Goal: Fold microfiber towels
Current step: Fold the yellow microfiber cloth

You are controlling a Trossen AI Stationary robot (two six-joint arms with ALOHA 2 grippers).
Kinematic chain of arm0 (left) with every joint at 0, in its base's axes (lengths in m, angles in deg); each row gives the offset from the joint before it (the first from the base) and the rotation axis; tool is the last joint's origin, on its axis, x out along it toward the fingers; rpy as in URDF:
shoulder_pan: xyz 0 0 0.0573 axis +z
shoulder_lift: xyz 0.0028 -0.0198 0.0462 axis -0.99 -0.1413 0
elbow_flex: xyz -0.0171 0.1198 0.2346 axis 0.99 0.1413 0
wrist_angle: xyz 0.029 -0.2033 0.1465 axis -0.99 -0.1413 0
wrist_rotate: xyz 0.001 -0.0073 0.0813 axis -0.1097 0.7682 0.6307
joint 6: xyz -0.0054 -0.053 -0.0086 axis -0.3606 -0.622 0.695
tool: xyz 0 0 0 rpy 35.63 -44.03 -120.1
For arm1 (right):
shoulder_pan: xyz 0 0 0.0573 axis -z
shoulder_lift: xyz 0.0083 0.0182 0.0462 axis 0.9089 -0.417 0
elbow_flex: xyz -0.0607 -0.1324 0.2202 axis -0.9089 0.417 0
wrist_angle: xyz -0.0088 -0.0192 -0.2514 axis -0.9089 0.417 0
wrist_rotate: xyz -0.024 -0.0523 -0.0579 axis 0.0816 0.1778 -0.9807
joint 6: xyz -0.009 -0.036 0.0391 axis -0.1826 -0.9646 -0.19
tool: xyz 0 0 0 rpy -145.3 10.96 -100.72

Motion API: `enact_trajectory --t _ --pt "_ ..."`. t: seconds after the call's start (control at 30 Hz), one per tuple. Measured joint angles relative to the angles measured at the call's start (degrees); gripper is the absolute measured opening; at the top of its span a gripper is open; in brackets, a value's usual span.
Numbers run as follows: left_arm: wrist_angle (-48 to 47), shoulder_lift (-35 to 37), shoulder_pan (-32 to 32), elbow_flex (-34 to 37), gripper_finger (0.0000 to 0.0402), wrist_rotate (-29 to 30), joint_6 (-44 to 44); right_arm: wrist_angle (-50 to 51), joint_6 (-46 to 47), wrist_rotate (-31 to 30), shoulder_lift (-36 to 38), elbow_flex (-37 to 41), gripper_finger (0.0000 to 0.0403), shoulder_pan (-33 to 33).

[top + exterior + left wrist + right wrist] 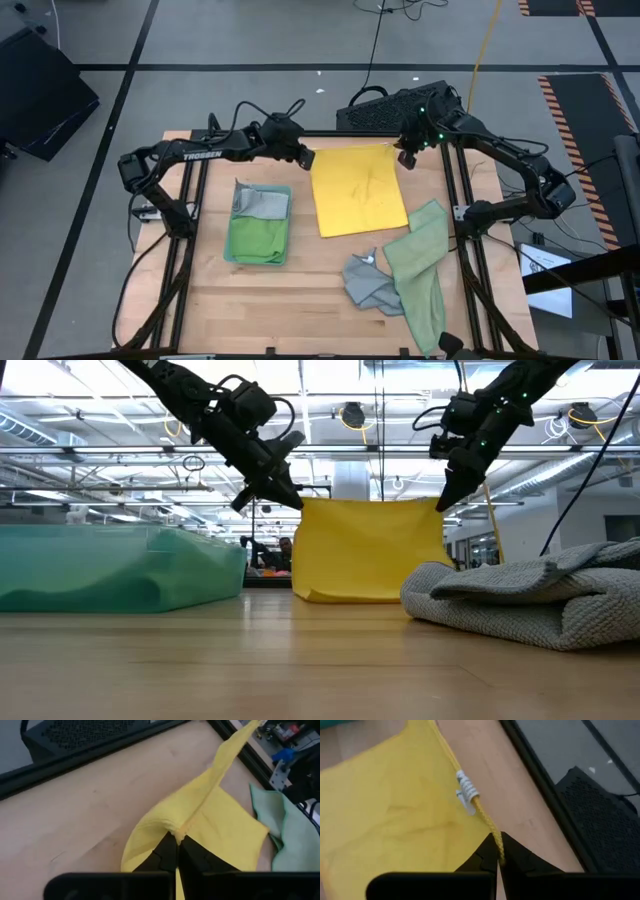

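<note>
A yellow towel (pixel 358 190) is held up by its two far corners, its near part lying on the table. My left gripper (pixel 306 158) is shut on the far left corner and my right gripper (pixel 402 156) is shut on the far right corner. In the low view the yellow towel (pixel 365 550) hangs like a curtain between my left gripper (pixel 292 500) and my right gripper (pixel 443 502). A pale sage green towel (pixel 420 270) and a grey towel (pixel 368 285) lie crumpled near the right. Folded grey and bright green towels (pixel 258 225) lie in a teal tray. My left gripper pinches the yellow towel's far left corner (pixel 176 834) between its two fingers, slanting down from the left. The corner is lifted and the far edge runs taut toward the other gripper. My right gripper pinches the yellow towel's far right corner (pixel 496 844) between its two fingers, on the hemmed edge a little past a white tag (pixel 466 792). It comes slanting down from the far right. The corner is lifted off the table.
The teal tray (pixel 285 255) stands at the table's left. A black box (pixel 385 108) sits behind the far edge. The sage towel hangs over the near right edge. Bare wood (pixel 290 310) lies along the near side.
</note>
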Motion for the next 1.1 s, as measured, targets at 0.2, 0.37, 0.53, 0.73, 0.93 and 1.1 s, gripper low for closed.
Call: enact_trajectory --t 0.2,0.37,0.53,0.73,0.93,1.1 --pt "0.1 0.0 -1.7 0.0 0.0007 -1.4 -1.5 6.3 1.5 4.9 0.0 0.0 0.0002 0.3" --pt "0.2 0.0 -5.3 0.0 0.0004 -1.5 -4.3 12.8 2.9 6.2 0.0 0.0 0.0002 0.3" --pt "0.2 0.0 -7.8 0.0 0.0004 -0.7 -5.5 19.8 4.1 10.9 0.0 0.0 0.0002 0.3" --pt "3.0 -0.6 -2.2 0.1 0.0003 -0.3 0.9 15.6 8.3 11.8 0.6 0.0 0.0002 0.2" --pt "12.0 -1.6 8.6 0.1 0.0003 -2.2 2.3 -3.7 16.2 6.2 0.1 0.0 0.0002 0.3" --pt "13.2 -1.8 13.5 -3.1 0.0002 -6.2 3.4 -9.5 17.7 3.0 -0.2 -1.7 0.0002 1.1"
